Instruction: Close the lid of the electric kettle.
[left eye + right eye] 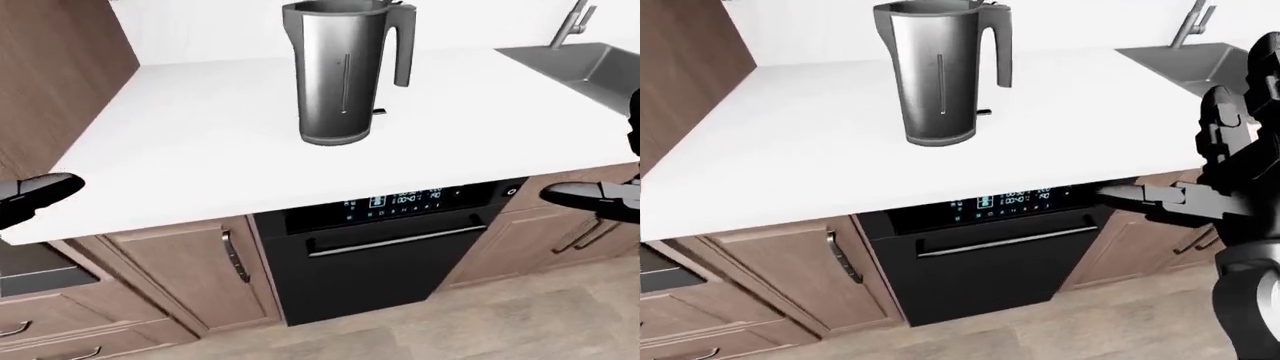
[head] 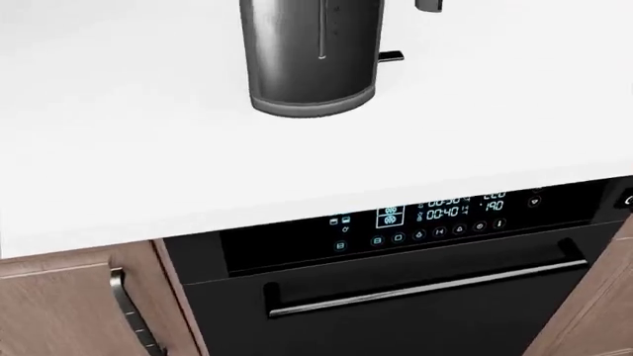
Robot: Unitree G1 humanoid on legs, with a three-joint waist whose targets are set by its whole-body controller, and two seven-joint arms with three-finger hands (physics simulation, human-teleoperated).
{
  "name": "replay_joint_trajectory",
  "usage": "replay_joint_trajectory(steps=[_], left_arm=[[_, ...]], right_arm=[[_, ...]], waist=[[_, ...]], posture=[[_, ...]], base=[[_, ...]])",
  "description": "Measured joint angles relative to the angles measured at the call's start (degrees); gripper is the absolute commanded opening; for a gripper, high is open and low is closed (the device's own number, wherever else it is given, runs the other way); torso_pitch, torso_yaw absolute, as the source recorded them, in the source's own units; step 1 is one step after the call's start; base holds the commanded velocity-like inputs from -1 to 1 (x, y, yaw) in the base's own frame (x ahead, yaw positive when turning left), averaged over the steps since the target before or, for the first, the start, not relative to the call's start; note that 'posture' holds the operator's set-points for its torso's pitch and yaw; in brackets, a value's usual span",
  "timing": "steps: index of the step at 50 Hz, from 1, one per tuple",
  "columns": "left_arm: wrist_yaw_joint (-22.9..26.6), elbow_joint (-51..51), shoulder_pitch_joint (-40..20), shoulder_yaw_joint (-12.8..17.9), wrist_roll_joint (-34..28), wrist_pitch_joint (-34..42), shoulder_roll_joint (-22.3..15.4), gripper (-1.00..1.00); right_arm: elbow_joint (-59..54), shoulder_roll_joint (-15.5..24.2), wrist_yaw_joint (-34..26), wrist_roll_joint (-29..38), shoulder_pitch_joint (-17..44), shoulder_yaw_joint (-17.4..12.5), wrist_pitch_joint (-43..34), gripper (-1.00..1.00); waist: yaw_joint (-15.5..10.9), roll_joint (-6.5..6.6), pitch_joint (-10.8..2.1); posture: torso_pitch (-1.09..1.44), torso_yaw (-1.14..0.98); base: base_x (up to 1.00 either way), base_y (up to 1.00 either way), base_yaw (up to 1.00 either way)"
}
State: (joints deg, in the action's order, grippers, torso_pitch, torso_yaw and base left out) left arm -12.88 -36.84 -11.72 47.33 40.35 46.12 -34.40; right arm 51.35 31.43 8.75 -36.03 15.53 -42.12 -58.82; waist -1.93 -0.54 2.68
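Note:
A steel electric kettle (image 1: 335,75) with a dark handle on its right side stands upright on the white counter (image 1: 200,150), at the top middle of the eye views. The frame's top edge cuts its mouth, so the lid's position is unclear. The head view shows only the kettle's lower body (image 2: 312,52). My left hand (image 1: 35,191) shows at the left edge, level with the counter's near edge, fingers stretched and empty. My right hand (image 1: 1150,196) reaches in from the right below the counter edge, open, with nothing in it. Both hands are far from the kettle.
A black appliance (image 1: 380,255) with a lit panel and a bar handle sits under the counter below the kettle. Wooden cabinet doors (image 1: 190,270) flank it. A sink (image 1: 590,64) with a faucet (image 1: 570,26) lies at the top right. A wooden panel (image 1: 50,67) rises at the left.

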Motion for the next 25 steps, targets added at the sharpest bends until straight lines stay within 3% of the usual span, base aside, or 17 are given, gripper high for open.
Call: replay_joint_trajectory(steps=[2, 3, 4, 6, 10, 14, 15, 16, 18, 21, 25], left_arm=[[-0.01, 0.1, -0.21, -0.2, -0.06, 0.08, -0.04, 1.0], [0.01, 0.0, -0.2, -0.71, 0.08, 0.29, 0.66, 1.0], [0.07, -0.05, 0.05, -1.2, 0.4, 0.73, 0.91, 1.0], [0.2, -0.2, 0.3, -1.4, 1.08, 1.7, 0.67, 1.0], [-0.26, -0.82, -0.13, -0.16, 1.34, 1.85, -0.06, 1.0], [-0.8, -2.09, -0.8, 0.72, 1.76, 1.17, -1.02, 1.0], [-0.88, -2.17, -0.86, 0.65, 1.89, 1.03, -1.09, 1.0], [-0.92, -1.94, -0.81, 0.46, 2.05, 1.03, -1.01, 1.0], [-1.18, -0.74, -0.16, 0.17, 2.25, 1.77, -0.37, 1.0], [-1.64, 0.64, 0.05, -0.18, 2.36, 3.25, -0.46, 1.0], [-1.41, -0.62, -0.38, 0.09, 2.3, 2.12, -1.05, 1.0]], right_arm=[[-0.19, 0.09, -0.07, -0.11, 0.01, 0.18, 0.05, 1.0], [-0.81, -0.25, -0.07, -0.01, -0.27, 0.25, 0.0, 1.0], [-1.44, -0.58, 0.03, 0.04, -0.58, 0.32, -0.48, 1.0], [-1.72, -0.51, 0.27, 0.24, -1.06, -0.09, -1.34, 1.0], [-0.87, -0.19, 0.26, 0.83, -0.57, 0.03, -0.33, 1.0], [-0.19, -0.17, 0.44, 0.77, 0.17, -0.22, 0.3, 1.0], [-0.25, -0.32, 0.52, 0.55, 0.43, -0.22, 0.45, 1.0], [-0.24, -0.87, 0.55, 0.44, -0.03, 0.0, 0.67, 1.0], [-1.09, -1.47, 0.31, 0.02, -0.68, 1.33, 0.18, 1.0], [-1.39, -1.15, 0.15, -0.63, -0.67, 1.43, -0.72, 1.0], [-0.86, -0.57, 0.52, -0.48, -0.36, 0.31, 0.0, 1.0]], waist=[[0.24, -1.81, -0.29], [0.7, -1.2, 0.29], [1.0, -1.42, 1.56], [1.74, -2.09, 1.79], [2.41, -0.77, 0.57], [2.74, 1.08, 0.76], [2.52, 2.2, 0.93], [2.55, 2.25, 1.04], [2.51, 1.89, 2.54], [2.11, 2.9, 3.51], [2.02, 1.03, 3.24]], posture=[[0.0, 0.0], [0.0, 0.0], [0.0, 0.0], [0.0, 0.0], [0.0, 0.0], [0.0, 0.0], [0.0, 0.0], [0.0, 0.0], [0.0, 0.0], [0.0, 0.0], [0.0, 0.0]], base=[[0.42, 0.0, 0.0], [0.42, 0.0, 0.0], [0.41, 0.0, 0.0], [0.42, 0.0, 0.0], [0.42, 0.0, 0.0], [0.09, 0.0, 0.0], [0.0, 0.0, 0.0], [0.0, 0.0, 0.0], [0.0, 0.0, 0.0], [0.0, 0.0, 0.0], [0.0, 0.0, 0.0]])
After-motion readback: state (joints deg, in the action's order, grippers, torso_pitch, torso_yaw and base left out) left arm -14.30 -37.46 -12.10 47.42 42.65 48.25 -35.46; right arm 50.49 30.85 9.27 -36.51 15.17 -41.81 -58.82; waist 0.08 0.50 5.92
